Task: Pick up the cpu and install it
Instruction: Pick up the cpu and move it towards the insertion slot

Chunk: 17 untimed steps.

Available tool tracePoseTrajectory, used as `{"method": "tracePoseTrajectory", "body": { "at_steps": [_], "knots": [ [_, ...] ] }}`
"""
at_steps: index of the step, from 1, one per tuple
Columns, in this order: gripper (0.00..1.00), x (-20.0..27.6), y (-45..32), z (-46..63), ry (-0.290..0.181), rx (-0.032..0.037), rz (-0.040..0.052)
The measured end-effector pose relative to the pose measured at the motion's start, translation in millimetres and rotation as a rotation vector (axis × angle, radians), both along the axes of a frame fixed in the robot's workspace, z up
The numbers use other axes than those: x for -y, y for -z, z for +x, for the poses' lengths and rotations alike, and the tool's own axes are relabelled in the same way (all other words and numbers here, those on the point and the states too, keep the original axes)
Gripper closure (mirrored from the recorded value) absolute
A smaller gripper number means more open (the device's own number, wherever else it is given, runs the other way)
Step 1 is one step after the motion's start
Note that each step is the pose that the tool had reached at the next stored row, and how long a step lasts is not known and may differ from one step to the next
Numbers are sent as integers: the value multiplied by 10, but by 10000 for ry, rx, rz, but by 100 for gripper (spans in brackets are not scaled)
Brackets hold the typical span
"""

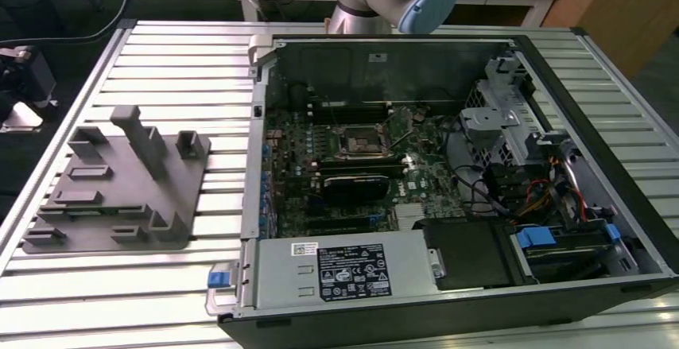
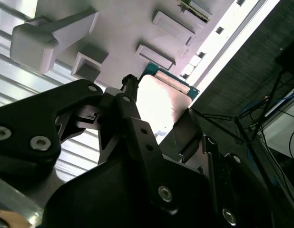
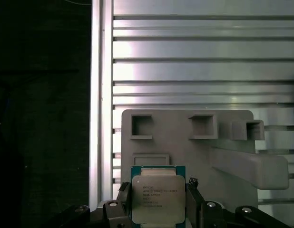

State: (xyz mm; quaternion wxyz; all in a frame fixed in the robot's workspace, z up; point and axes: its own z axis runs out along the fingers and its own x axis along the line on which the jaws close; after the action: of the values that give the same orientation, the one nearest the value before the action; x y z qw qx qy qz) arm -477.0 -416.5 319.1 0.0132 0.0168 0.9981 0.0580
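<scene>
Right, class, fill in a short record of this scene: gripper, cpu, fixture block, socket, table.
gripper: shut on the cpu, clamping two opposite edges
cpu: over the grey fixture block in the first wrist view
fixture block: on the slatted table, at the exterior view's left of the open computer case
socket: silver-framed, on the motherboard inside the case

Silver arm, pale-blue cap; black, apparently metal jaws.
</scene>
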Motion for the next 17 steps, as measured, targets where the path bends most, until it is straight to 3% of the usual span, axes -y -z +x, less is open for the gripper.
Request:
{"method": "tracePoseTrajectory", "body": {
  "at_steps": [17],
  "knots": [
    [46, 0, -340, 0, 0, 7, 37]
  ]
}}
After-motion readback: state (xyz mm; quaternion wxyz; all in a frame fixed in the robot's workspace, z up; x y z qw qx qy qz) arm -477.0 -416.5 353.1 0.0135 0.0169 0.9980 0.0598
